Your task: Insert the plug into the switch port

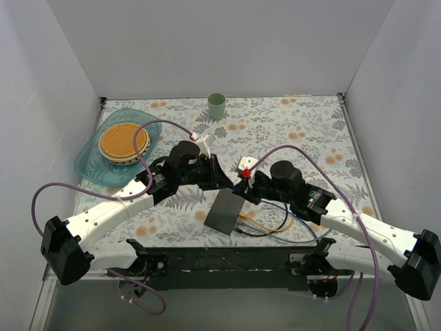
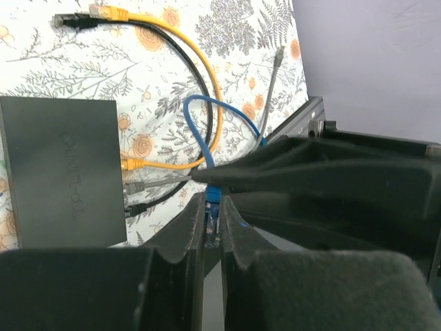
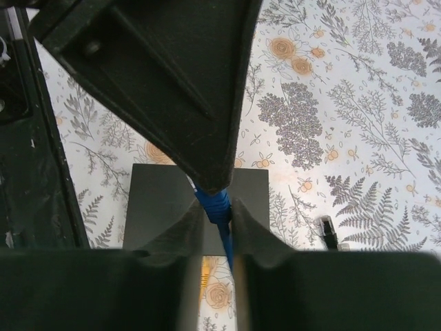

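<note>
A floral worktop [image 1: 296, 131] is seen, with the switch [image 1: 224, 210] laid flat near its front edge, between the two arms. The left hand [image 2: 213, 221] and the right hand [image 3: 217, 215] are brought tip to tip over the switch. Both are clamped together on the blue plug [image 3: 216, 201] and its cable. A yellow cable [image 2: 207, 83] is seen at the switch's right edge.
</note>
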